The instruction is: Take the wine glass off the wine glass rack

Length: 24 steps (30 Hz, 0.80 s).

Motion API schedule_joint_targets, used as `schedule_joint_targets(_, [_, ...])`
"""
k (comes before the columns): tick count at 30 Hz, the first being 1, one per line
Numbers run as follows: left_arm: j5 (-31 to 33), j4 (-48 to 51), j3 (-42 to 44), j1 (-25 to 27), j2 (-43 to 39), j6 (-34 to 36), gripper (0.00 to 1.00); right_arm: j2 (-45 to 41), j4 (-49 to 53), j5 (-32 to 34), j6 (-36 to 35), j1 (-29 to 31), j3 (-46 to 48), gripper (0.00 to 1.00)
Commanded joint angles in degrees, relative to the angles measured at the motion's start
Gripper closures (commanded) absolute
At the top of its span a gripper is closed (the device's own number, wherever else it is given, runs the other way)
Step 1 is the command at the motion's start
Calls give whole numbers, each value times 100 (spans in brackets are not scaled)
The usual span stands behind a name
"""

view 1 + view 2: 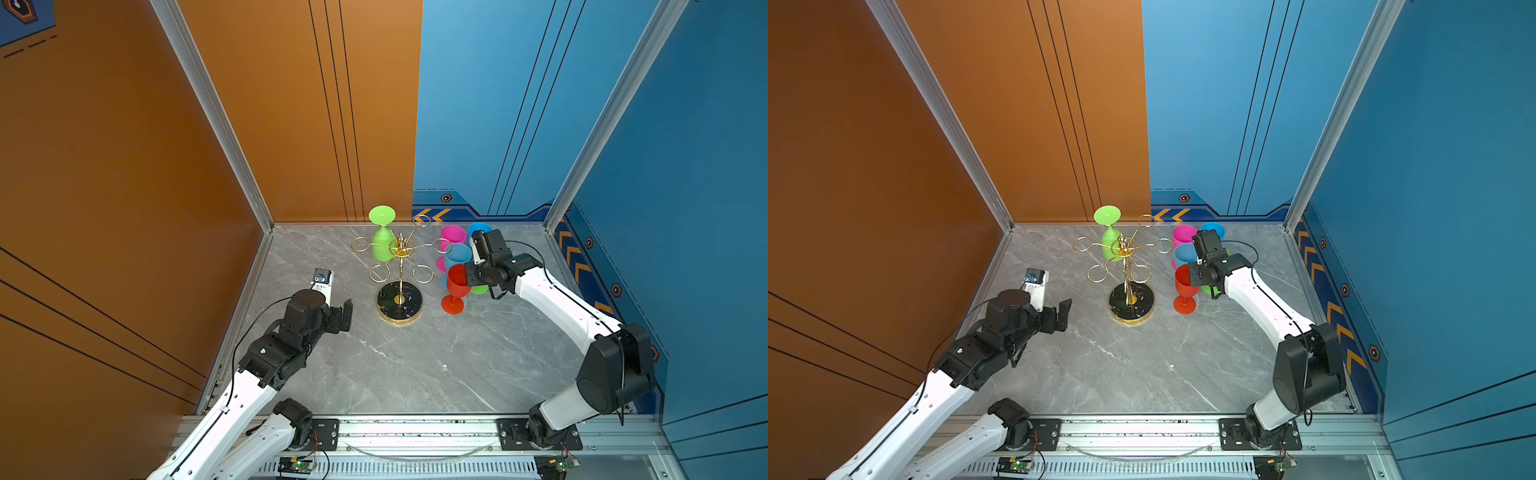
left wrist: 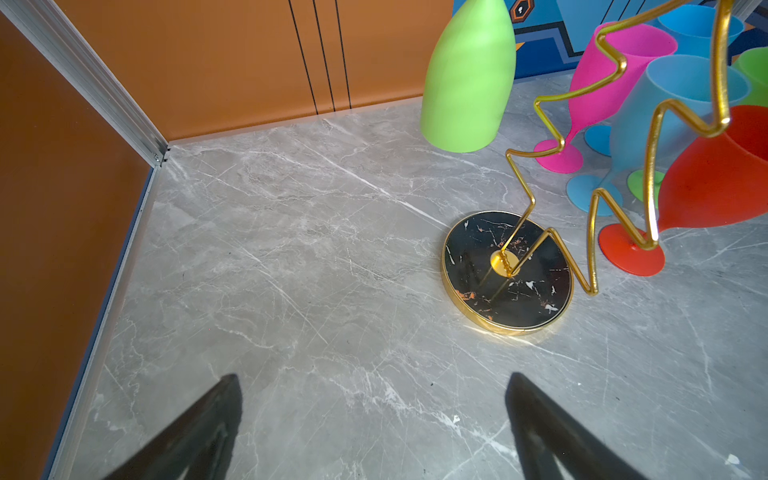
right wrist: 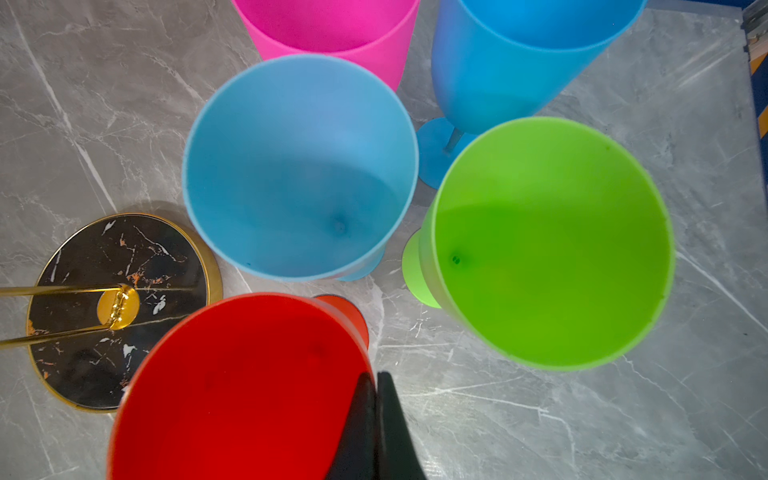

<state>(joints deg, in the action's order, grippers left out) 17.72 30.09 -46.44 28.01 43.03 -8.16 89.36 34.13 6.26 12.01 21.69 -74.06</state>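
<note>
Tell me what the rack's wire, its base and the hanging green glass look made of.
Rack wire: likely metal, shiny gold, with bright glints.
Base: black marbled top, glossy, gold rim; stone or imitation, unclear.
Green glass: matte opaque, probably plastic; no shine.

— How is the left arm [image 1: 249,386] placed?
— Low on its own side, elbow bent, forearm angled inward. The left gripper [image 2: 374,380] points forward and down with its jaws spread wide.
— And the right arm [image 1: 552,299]?
— Stretched far forward, its end turned downward. The right gripper [image 3: 376,376] is pinched tight on the rim of the red glass [image 3: 232,386].
</note>
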Motion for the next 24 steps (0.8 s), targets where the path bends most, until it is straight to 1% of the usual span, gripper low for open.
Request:
schedule_joint_targets(1, [-147, 86, -173, -81, 37, 86, 1, -121, 50, -20, 83, -16, 106, 98])
schedule_joint_targets(6, [-238, 85, -243, -141, 142, 45, 2, -112, 63, -58, 89, -14, 83, 89])
schedule_joint_targets(9, [-294, 87, -292, -198, 195, 4, 2, -121, 77, -73, 83, -11, 66, 82])
schedule_joint_targets(14, [-351, 85, -376, -385, 332, -136, 2, -186, 152, -116, 76, -3, -17, 65])
schedule_joint_targets(19, [-623, 120, -501, -632, 476, -258, 2, -384, 224, -128, 63, 13, -49, 55])
schedule_joint_targets(24, [-988, 112, -709, -914, 596, -259, 2, -776, 239, -232, 57, 28, 20, 36])
